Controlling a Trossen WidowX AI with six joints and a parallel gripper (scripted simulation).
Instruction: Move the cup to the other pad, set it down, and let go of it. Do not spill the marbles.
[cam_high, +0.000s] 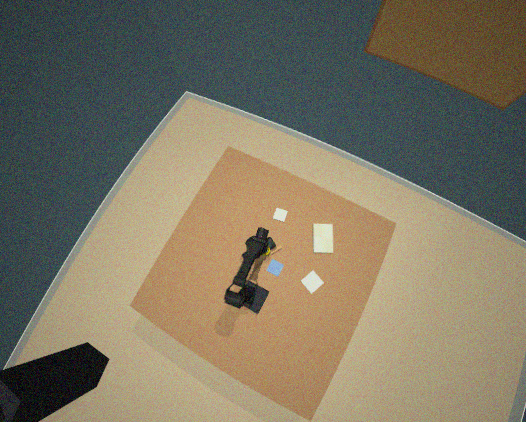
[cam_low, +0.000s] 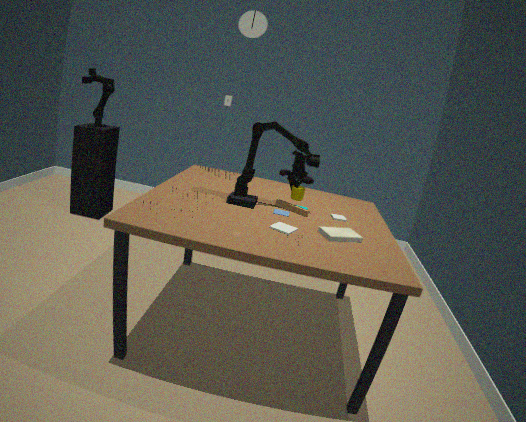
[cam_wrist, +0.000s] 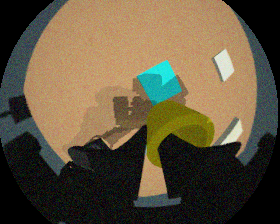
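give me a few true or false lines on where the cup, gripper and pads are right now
1. The gripper is shut on the yellow cup. True.
2. The cup stands on the table. False: it hangs in the air, carried above the table.
3. The cyan pad lies on the table beyond the cup in the wrist view. True.
4. The cup rests on the light blue pad. False: that pad lies bare, beside the arm.
5. Three white flat pieces lie on the table, including the largest. True.
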